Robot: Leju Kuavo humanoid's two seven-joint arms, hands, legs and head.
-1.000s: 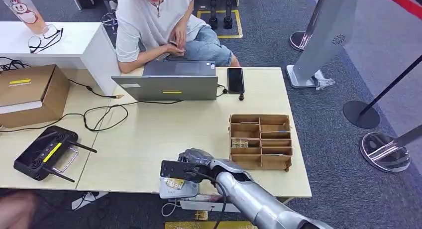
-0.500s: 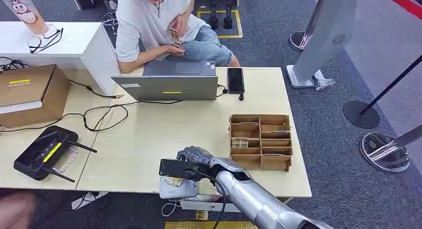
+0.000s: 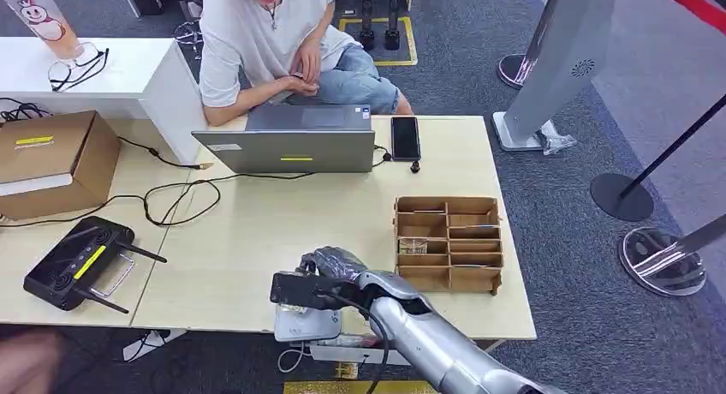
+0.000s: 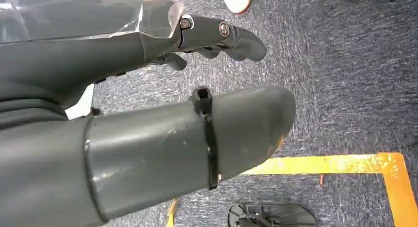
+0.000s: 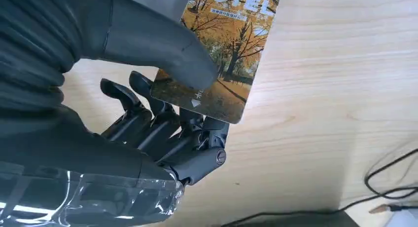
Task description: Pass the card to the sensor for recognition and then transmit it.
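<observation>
The robot's silver metal right arm [image 3: 437, 347] is a smooth tube with a black cable [image 3: 377, 325] looped along it; the dark grey many-fingered right hand [image 5: 162, 133] has a thick matte thumb, a ribbed cover, clear film and a silver screw; the dark grey left hand [image 4: 148, 113] wears a black tie around its thumb.

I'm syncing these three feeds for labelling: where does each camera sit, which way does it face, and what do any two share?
Head view: high on the body, looking forward and down at the table; the right arm enters from below, its right hand by the sensor.
Left wrist view: behind the left hand, looking down at carpet.
Right wrist view: behind the right hand, facing the tabletop; its thumb pins the card.
Shared: head and right wrist views both show the right hand and table.
</observation>
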